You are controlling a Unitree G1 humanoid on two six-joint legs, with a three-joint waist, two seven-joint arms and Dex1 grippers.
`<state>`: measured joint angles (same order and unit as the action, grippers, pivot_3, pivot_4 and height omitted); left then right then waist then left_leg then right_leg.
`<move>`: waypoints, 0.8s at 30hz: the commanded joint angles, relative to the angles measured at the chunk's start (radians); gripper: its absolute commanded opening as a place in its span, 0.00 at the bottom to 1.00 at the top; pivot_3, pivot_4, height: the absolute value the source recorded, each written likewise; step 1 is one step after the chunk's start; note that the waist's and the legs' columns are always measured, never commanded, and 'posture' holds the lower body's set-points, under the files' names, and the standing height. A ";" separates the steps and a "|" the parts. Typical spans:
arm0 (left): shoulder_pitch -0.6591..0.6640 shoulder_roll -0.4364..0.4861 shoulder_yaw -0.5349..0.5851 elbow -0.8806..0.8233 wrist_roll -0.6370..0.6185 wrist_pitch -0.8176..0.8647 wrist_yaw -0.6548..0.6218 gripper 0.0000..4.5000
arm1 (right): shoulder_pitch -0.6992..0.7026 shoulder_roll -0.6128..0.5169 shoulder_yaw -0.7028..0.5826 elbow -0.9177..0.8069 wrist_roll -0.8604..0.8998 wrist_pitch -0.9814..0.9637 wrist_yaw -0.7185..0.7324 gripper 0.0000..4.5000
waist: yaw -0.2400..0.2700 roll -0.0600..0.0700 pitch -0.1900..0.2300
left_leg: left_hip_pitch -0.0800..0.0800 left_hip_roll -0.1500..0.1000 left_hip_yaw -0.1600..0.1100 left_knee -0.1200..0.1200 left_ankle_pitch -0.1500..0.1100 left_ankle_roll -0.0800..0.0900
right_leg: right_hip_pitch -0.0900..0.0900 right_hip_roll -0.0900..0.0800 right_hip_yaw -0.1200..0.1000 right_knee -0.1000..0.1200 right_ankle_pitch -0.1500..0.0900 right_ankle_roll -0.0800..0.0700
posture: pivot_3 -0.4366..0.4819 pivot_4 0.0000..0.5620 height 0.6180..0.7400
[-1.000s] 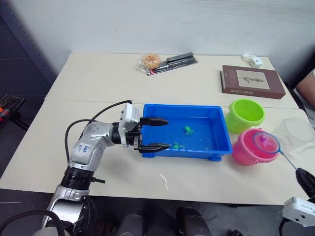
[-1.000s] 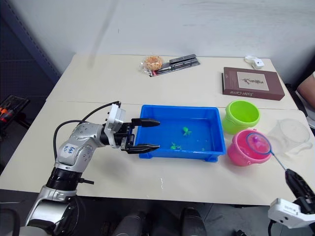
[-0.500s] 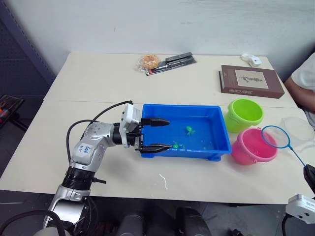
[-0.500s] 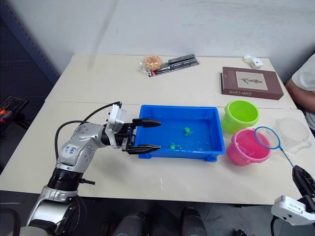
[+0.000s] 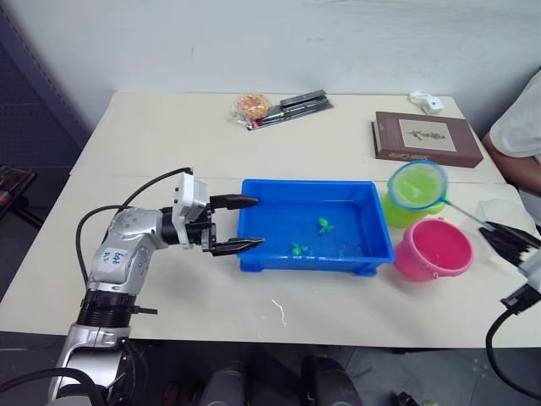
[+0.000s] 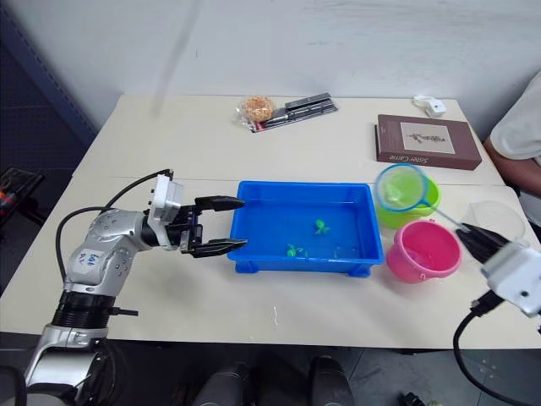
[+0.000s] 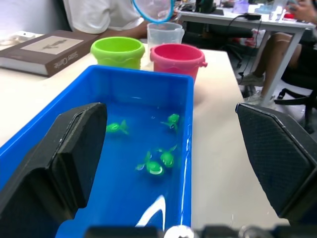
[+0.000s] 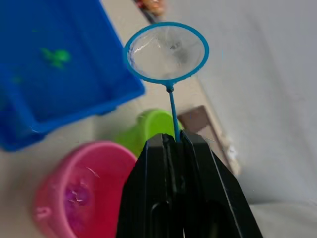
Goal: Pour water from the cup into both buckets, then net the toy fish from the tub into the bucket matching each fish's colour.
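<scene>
Holding a small round net [image 5: 417,185] with a thin blue wire hoop, fine see-through mesh and a thin blue handle, the right gripper [image 8: 176,144] has its two black fingers pressed together on the handle. The hoop hangs above the lime-green round plastic bucket [image 6: 423,205] with a thick rim.

Just beside it stands the pink round plastic bucket [image 5: 432,250], with something small and pink at its bottom in the right wrist view. A wide clear plastic cup [image 7: 165,34] stands behind the two buckets in the left wrist view.

The shallow rectangular bright blue plastic tub [image 5: 372,245] with a rolled rim lies in the middle of the pale, smooth counter [image 5: 152,135]. Some tiny green plastic fish [image 7: 159,162] lie in it on the wet, shiny bottom.

The left gripper [image 5: 239,224] is at the tub's left end, its black, ribbed fingers [image 7: 67,151] wide apart and holding nothing.

At the far edge lie a brown hardcover book [image 5: 426,139] and a small snack in clear wrap [image 5: 251,106].
</scene>
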<state>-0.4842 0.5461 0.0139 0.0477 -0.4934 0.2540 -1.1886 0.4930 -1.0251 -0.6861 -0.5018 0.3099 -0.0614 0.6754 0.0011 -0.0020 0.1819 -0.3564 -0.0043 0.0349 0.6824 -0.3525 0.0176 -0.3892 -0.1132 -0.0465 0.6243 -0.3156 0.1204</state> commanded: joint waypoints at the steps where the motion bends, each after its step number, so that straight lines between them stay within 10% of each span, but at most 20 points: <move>1: 0.029 0.033 0.034 -0.055 -0.002 -0.010 0.009 0.99 | -0.069 -0.054 0.065 -0.034 0.004 0.125 0.045 0.00 | 0.002 0.000 0.000 | 0.000 0.000 0.000 0.000 0.000 0.000 | 0.000 0.000 0.000 0.000 0.000 0.000 | 0.48 0.27 0.99; 12: 0.076 0.116 0.047 -0.128 -0.015 0.074 0.029 0.99 | -0.439 -0.252 0.461 0.181 -0.266 0.122 0.213 0.00 | 0.001 0.000 0.000 | -0.003 -0.001 0.000 0.001 0.000 0.000 | -0.002 -0.001 -0.001 -0.003 0.000 0.000 | 0.48 0.27 0.99; 24: -0.006 0.067 -0.012 -0.104 0.015 0.075 0.055 0.99 | -0.837 -0.227 0.748 0.386 -0.325 0.011 0.472 0.00 | -0.002 0.000 0.000 | -0.005 -0.001 -0.001 0.002 0.000 -0.001 | -0.003 0.000 -0.004 -0.002 0.000 0.001 | 0.48 0.27 0.99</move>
<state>-0.4763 0.6158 -0.0017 -0.0572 -0.4831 0.3432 -1.1402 -0.3211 -1.2561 0.0591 -0.1240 -0.0173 -0.0295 1.1073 -0.0008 -0.0022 0.1822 -0.3616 -0.0049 0.0340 0.6844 -0.3522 0.0167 -0.3924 -0.1133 -0.0500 0.6228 -0.3152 0.1212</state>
